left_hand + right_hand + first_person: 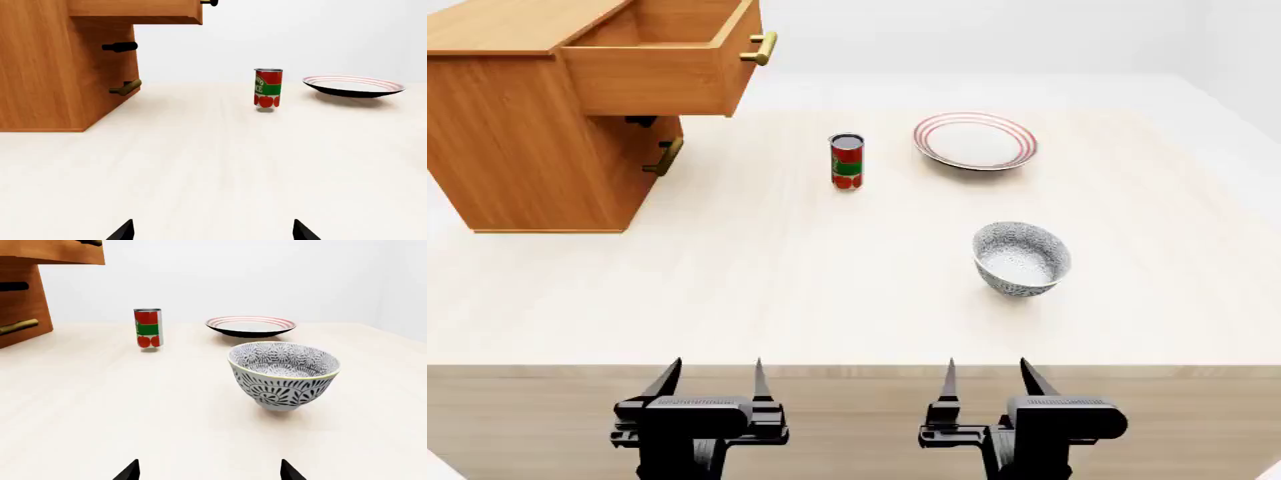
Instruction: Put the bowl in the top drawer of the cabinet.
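Left wrist view: the left gripper [212,231] stood open and empty – the cabinet [53,75] ahead.

Head view: both grippers were open, holding nothing. The bowl [1021,258] sat upright on the table [761,290] ahead of the right gripper [986,378]; the top drawer [674,60] – pulled out – lay far beyond the left gripper.

Right wrist view: the bowl stood just ahead, untouched.

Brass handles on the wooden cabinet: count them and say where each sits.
3. One brass bar handle is on the front of the pulled-out top drawer; the other brass handles are on the two lower drawers beneath it. Others may be hidden on unseen cabinet sides.
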Available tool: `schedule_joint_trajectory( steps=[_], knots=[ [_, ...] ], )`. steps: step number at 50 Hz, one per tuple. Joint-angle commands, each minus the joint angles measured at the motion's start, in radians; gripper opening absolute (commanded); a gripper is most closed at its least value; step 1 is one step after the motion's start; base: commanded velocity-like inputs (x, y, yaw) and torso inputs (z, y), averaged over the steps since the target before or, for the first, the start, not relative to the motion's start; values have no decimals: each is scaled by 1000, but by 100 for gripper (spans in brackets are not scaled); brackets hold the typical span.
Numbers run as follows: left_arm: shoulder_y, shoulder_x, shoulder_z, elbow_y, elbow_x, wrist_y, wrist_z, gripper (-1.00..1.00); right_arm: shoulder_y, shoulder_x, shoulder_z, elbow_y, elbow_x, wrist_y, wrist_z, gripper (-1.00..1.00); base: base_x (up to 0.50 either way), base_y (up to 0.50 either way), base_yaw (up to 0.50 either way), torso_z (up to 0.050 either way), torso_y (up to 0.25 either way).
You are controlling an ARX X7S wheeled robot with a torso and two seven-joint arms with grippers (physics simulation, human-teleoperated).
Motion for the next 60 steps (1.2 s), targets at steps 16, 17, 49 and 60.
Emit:
schedule_joint_trajectory(
  steps=[16,17,49,60],
  knots=[
    [-12,-55,65,-21,-51,0,-59,100,-34,63,-59,17,68,-41,43,100,0,261,0,0,0],
    [-13,-57,67,-22,-53,0,-60,100,-34,64,-61,18,70,-41,45,100,0,500,0,0,0],
    [8,-110,106,80,-106,-53,-102,100,-23,105,-105,-34,116,23,90,100,0,440,0,0,0],
    [53,-197,83,575,-241,-406,-98,100,9,169,-81,-512,210,462,141,100,0,0,0,0,0]
  ],
)
